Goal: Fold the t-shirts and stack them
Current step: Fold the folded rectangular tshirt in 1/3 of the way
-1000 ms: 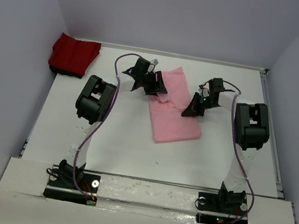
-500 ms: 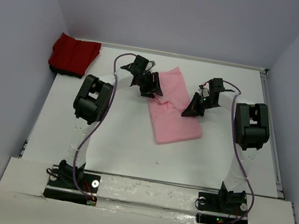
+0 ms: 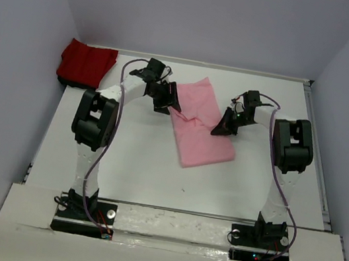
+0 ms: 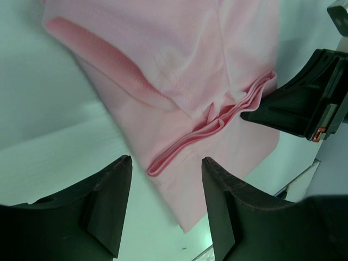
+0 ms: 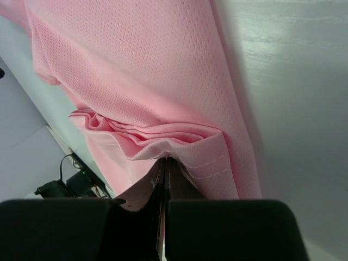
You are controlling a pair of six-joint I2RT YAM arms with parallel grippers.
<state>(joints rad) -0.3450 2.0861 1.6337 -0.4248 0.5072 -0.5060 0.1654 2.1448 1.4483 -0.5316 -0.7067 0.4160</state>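
Since a second ago my left arm has swung its elbow out to the left and the left gripper (image 4: 166,163) has drawn back toward the left edge of the pink shirt. The right arm has not shifted.

The red shirt (image 3: 86,65) lies folded in the far left corner of the table (image 3: 130,156), against the wall and well apart from both arms. Next comes the left gripper, its fingers spread with nothing between them. In its wrist view they hang over a rolled fold on the near-left edge of the pink shirt (image 3: 204,135).

That shirt lies slantwise in the middle of the table, between the two arms, partly folded, with a ridge of bunched layers across it. On its right side the right gripper (image 5: 165,163) is pressed together on the cloth, pinching the stacked hem where several layers meet.

I judge the cloth light, limp and thin, an open-weave knit that will sag from any single hold and slide easily on the smooth tabletop. I would take it at a hem or folded edge, catching all layers at once, one hold on each side so that it hangs flat. A pinch in the middle would only raise a peak.

No box, bin or tray shows in any view; both shirts rest straight on the table.
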